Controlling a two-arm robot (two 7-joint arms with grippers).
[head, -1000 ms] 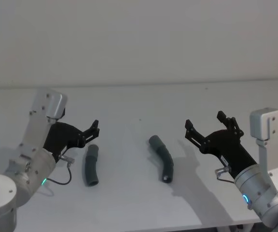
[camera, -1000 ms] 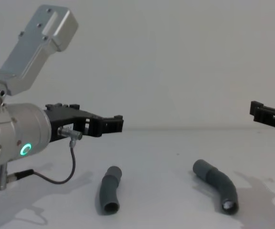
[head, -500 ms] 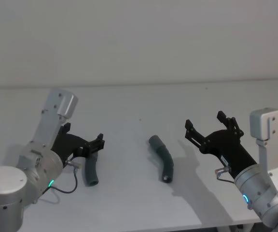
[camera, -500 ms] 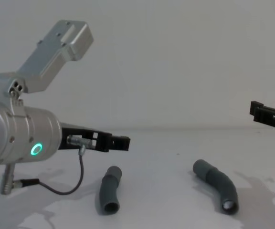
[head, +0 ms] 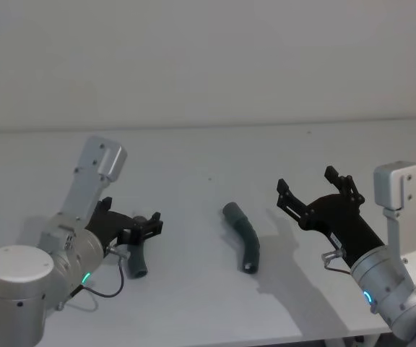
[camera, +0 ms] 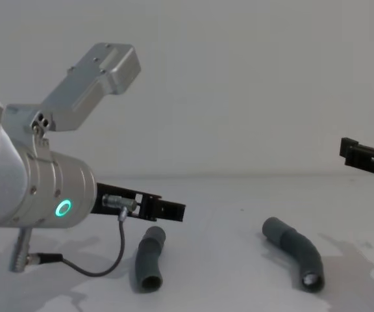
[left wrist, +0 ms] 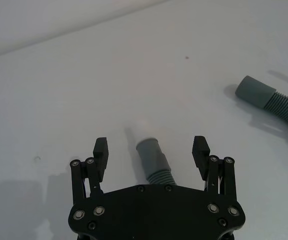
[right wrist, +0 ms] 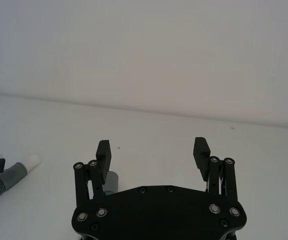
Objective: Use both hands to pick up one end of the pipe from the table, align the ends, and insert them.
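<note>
Two dark grey ribbed pipe pieces lie apart on the white table (head: 193, 159). My left gripper (head: 147, 223) (camera: 174, 211) is open and low over the left piece (head: 136, 262) (camera: 148, 257). In the left wrist view its gripper (left wrist: 151, 146) has one finger on each side of this piece's cuff (left wrist: 150, 152); the cuff's plain grey end points away. The right piece (head: 244, 235) (camera: 296, 250) (left wrist: 274, 97) lies untouched at the middle. My right gripper (head: 306, 181) (right wrist: 152, 146) (camera: 356, 153) hangs open above the table, to the right of that piece.
A pale wall (head: 208, 65) rises behind the table's far edge. A thin black cable (camera: 102, 266) loops down from my left wrist close to the left piece. The table's front edge (head: 266, 338) runs near my right arm.
My left gripper has come down and a little to the right until its open fingers straddle the left piece. The right arm and both pipe pieces have stayed put.
</note>
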